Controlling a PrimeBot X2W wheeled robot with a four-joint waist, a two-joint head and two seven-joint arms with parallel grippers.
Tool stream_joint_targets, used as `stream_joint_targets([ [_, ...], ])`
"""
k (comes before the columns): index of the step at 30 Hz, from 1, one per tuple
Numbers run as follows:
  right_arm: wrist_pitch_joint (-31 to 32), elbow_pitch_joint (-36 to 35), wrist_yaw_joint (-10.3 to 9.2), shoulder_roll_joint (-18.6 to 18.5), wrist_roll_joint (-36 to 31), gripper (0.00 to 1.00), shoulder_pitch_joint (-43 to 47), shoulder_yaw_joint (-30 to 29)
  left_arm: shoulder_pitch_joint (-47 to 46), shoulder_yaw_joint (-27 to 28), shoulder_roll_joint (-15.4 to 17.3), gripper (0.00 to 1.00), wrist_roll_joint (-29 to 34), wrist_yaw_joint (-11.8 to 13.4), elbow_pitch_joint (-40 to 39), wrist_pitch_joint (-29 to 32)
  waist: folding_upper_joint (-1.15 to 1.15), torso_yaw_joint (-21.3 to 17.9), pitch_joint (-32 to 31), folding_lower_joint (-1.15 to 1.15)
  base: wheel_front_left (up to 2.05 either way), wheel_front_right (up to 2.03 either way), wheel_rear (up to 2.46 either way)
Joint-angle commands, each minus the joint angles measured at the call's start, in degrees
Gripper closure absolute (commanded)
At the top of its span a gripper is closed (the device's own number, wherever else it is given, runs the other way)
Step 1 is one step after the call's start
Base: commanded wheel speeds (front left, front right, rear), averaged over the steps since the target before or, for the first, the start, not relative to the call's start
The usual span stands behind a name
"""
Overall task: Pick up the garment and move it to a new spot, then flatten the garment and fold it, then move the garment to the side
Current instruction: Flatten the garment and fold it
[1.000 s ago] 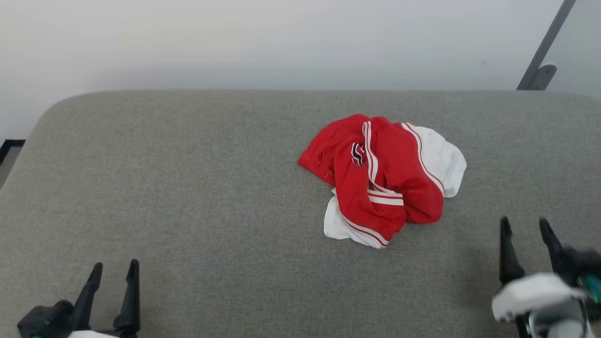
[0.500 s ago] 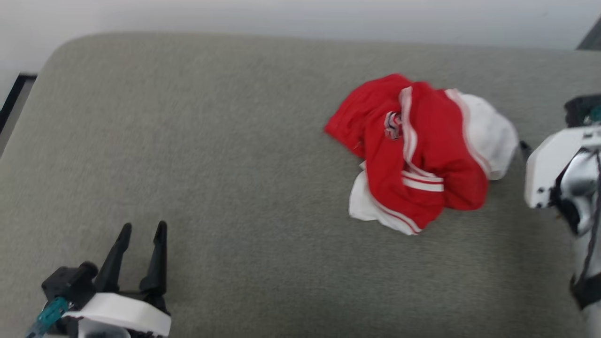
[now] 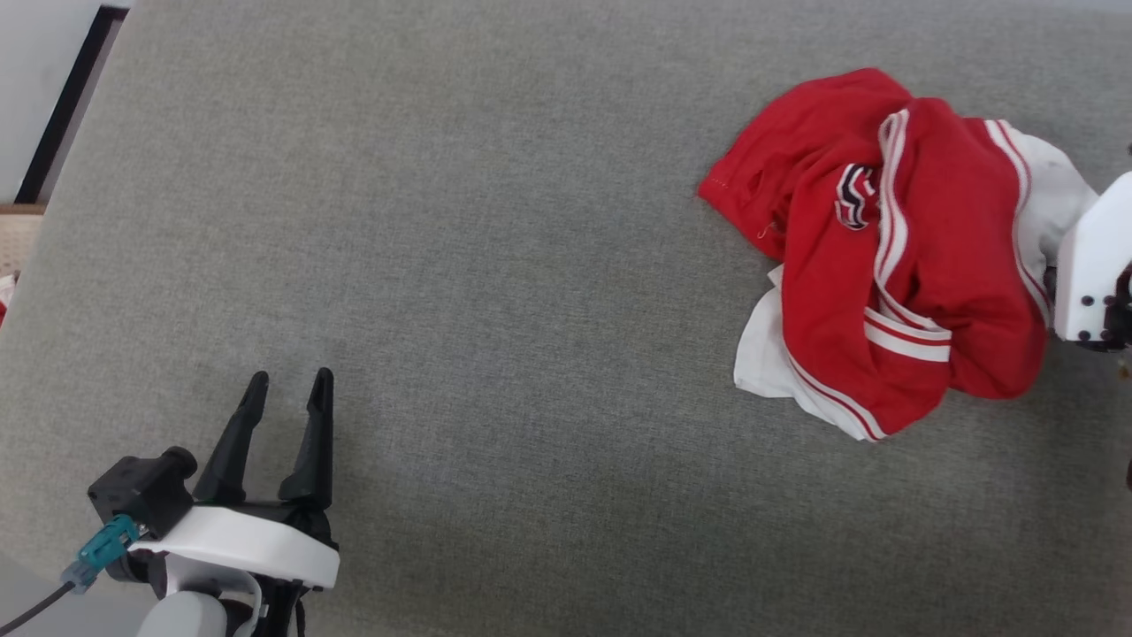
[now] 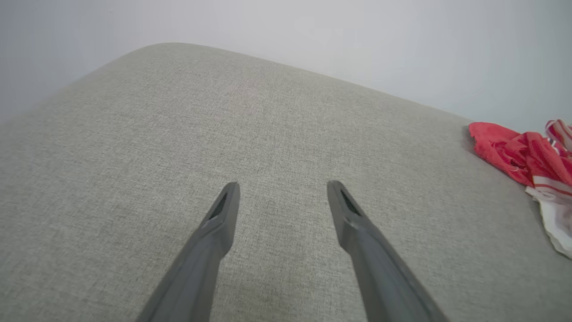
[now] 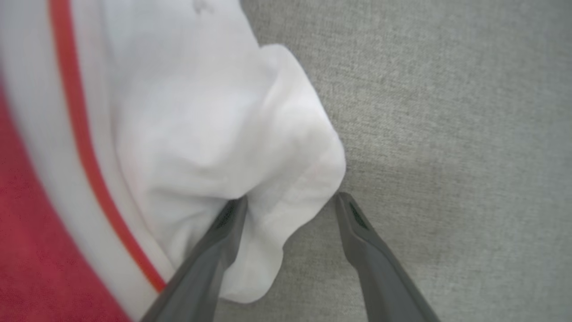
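Observation:
The garment (image 3: 893,257) lies crumpled on the grey cushion at the right of the head view, red with white sleeve ends and striped trim. My right arm's white wrist housing (image 3: 1092,265) sits against its right side. In the right wrist view my right gripper (image 5: 289,199) is open, and a fold of the white sleeve end (image 5: 214,134) lies between its fingertips. My left gripper (image 3: 289,380) is open and holds nothing at the lower left, far from the garment. In the left wrist view the left gripper (image 4: 281,185) hovers over bare cushion, with the garment (image 4: 527,156) at the right edge.
The grey fabric cushion (image 3: 495,265) spans the head view. Its left edge meets a black strip (image 3: 62,106) and floor at the upper left. A pale wall (image 4: 357,36) rises behind the cushion's far edge in the left wrist view.
The head camera has tilted down and shifted. My right arm has moved from the lower right up to the garment's right side. Both grippers stay open.

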Motion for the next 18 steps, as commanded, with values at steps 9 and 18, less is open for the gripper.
stream_joint_targets([
  [9, -3.97, -2.73, -0.10, 1.72, -2.76, 1.00, 3.44, -8.73, -1.10, -0.14, 0.18, 0.00, -0.04, 0.14, 0.48, -0.28, 0.00, -1.07, -0.45, 0.00, 0.00, 0.00, 0.00],
  [18, -2.82, -14.39, -0.03, -1.11, -2.10, 1.00, 11.56, -17.09, 0.17, -0.17, 0.59, 0.00, 0.34, 0.14, 0.15, -0.29, 0.00, -3.26, -1.80, 0.00, 0.00, 0.00, 0.00],
])
